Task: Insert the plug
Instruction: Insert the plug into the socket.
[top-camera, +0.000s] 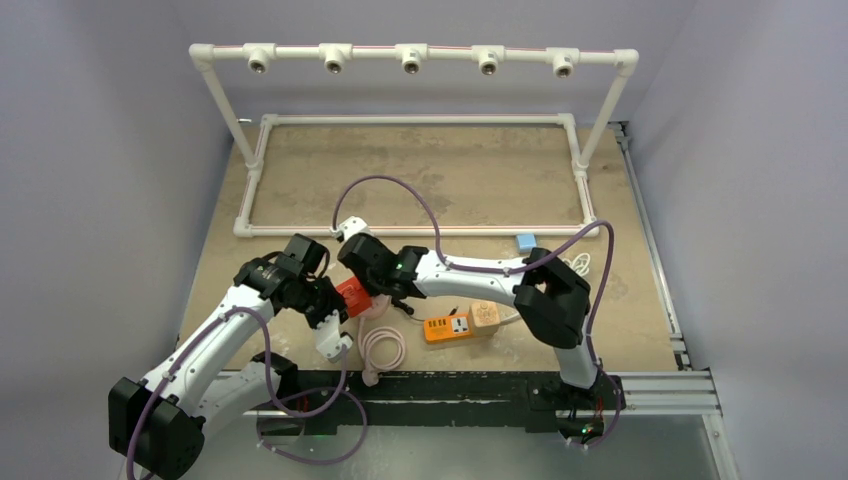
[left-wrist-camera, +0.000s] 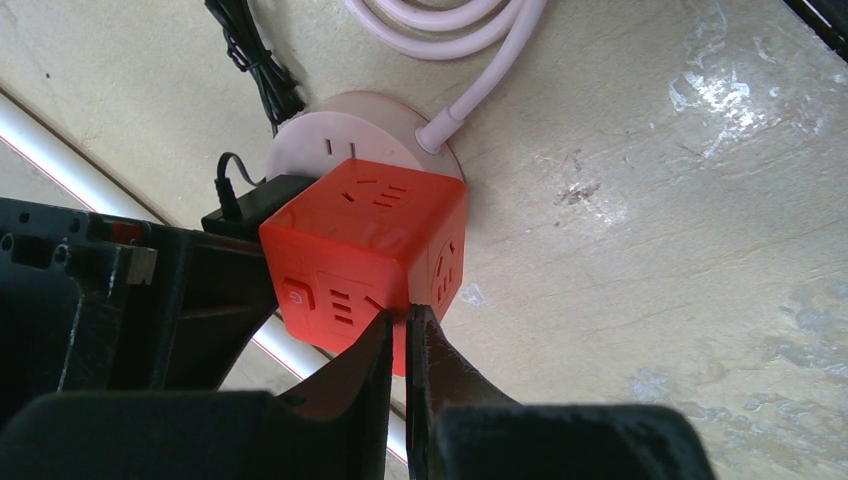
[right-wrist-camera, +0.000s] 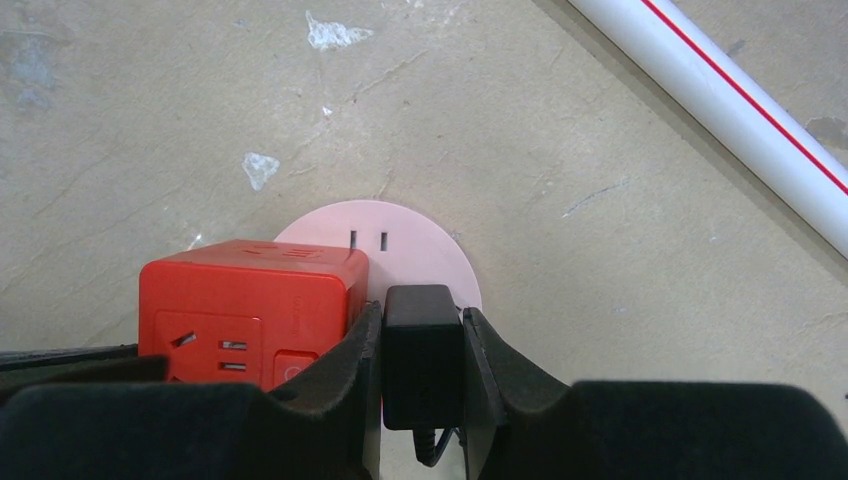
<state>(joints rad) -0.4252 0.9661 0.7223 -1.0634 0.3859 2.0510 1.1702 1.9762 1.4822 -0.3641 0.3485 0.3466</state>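
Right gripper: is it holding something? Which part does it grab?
Yes. The right gripper holds the black plug, one finger pressed on each of its two opposite sides.

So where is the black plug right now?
In the right wrist view the black plug sits bottom centre, clamped in the right hand, at the near edge of the pink round socket, just right of the red cube.

Prongs of black plug (right-wrist-camera: 422, 340) hidden; its cord (right-wrist-camera: 428, 448) bends back behind the right finger; pink socket (right-wrist-camera: 400, 235) partly behind red cube (right-wrist-camera: 250, 300).
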